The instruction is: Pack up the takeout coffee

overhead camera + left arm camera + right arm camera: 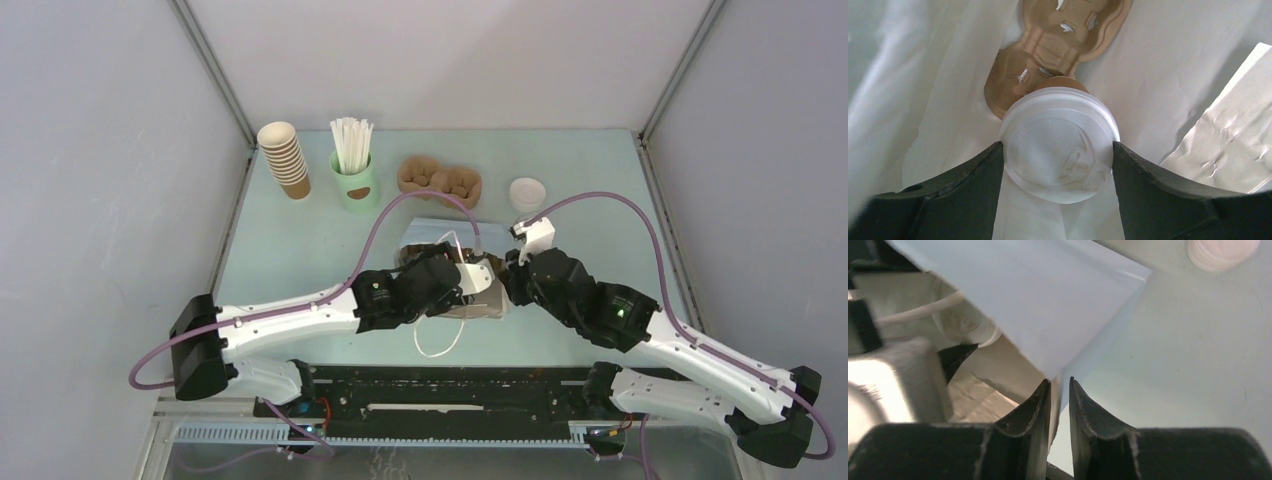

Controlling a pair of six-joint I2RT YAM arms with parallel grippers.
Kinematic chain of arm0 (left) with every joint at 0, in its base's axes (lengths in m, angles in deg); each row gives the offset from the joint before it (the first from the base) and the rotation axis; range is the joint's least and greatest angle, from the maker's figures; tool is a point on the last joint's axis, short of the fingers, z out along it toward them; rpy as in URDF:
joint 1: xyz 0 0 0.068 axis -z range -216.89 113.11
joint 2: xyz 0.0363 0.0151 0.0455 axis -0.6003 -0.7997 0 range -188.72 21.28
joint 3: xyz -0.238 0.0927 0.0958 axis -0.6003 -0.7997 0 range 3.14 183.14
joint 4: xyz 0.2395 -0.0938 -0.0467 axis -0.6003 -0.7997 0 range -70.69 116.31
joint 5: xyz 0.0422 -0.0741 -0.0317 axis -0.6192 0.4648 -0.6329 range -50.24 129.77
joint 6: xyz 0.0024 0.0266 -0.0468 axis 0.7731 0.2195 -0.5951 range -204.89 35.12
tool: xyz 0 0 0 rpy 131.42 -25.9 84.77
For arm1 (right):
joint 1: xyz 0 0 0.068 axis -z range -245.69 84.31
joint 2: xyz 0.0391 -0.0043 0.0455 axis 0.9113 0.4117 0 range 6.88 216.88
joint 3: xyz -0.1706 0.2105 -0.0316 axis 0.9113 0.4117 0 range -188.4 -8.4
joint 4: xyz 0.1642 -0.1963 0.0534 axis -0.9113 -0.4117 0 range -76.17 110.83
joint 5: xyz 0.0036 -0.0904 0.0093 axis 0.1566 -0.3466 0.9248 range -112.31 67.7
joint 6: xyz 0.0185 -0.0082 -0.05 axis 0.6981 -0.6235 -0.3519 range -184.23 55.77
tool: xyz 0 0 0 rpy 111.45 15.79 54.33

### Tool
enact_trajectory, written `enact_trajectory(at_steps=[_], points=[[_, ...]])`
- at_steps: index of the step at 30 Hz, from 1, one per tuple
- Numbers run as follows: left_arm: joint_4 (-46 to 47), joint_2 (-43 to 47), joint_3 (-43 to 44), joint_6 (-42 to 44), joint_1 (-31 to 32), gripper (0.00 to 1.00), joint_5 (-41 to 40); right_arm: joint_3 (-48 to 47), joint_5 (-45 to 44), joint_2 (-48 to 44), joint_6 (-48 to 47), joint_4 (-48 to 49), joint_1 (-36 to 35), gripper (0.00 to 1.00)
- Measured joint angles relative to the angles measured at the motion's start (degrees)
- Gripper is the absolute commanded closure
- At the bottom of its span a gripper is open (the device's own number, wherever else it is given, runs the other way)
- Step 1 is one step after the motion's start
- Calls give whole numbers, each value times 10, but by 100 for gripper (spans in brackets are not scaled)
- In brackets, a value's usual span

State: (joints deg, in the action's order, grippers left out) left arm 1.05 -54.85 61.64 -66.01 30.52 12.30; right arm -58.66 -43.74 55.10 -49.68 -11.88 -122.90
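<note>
Coffee cup (1064, 82) mostly hidden beneath lid (1058, 142)

white-lidded brown takeout coffee (1058, 145)

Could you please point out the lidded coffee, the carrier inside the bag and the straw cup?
coffee (1058, 145): left wrist view, middle of its white lid.
carrier (1048, 45): left wrist view, its brown middle.
straw cup (350, 182): top view, its green wall.

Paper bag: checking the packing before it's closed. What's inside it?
Inside the bag are a brown pulp carrier and the takeout coffee, its white lid between the left gripper's fingers. The lid covers the cup's base, so whether it sits in a slot is hidden.
</note>
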Motion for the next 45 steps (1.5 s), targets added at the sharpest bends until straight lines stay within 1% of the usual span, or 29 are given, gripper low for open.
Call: enact_trajectory(at_steps=[2,4,7,9,11,12,14,15,16,18,22,28,30,33,37,42,45], points=[[3,0,0,-5,0,55,0,0,-29,3,38,-6,-6,67],[4,0,0,-8,0,55,0,0,-56,4,77,-18,-12,57],[4,0,0,-10,0,55,-1,0,-94,4,127,-34,-27,52],[5,0,0,-10,0,55,-1,0,-111,6,146,-37,-38,51],[5,-1,0,-12,0,55,-3,0,-124,13,159,-37,-49,58],[5,-2,0,-12,0,56,-4,2,-133,21,162,-32,-56,66],[6,-4,0,-15,0,55,-6,10,-144,38,164,-20,-65,84],[7,-5,0,-15,0,56,-7,15,-153,51,168,-15,-72,90],[7,-5,0,-16,0,56,-8,19,-162,64,168,-11,-79,93],[2,-5,0,-16,0,56,-12,28,-186,81,169,-8,-96,96],[-3,4,-2,-16,2,57,-16,39,-207,74,146,8,-110,99],[44,38,-47,15,25,57,-46,75,-192,25,86,47,-118,100],[59,36,-53,23,28,57,-62,84,-187,11,74,57,-118,100],[85,22,-53,28,29,60,-92,100,-185,2,54,79,-118,100],[136,6,-76,39,31,59,-129,123,-172,8,31,105,-118,100],[176,5,-105,56,32,57,-135,138,-152,16,6,137,-112,100],[193,5,-109,70,33,56,-116,146,-125,6,-2,151,-98,100]])
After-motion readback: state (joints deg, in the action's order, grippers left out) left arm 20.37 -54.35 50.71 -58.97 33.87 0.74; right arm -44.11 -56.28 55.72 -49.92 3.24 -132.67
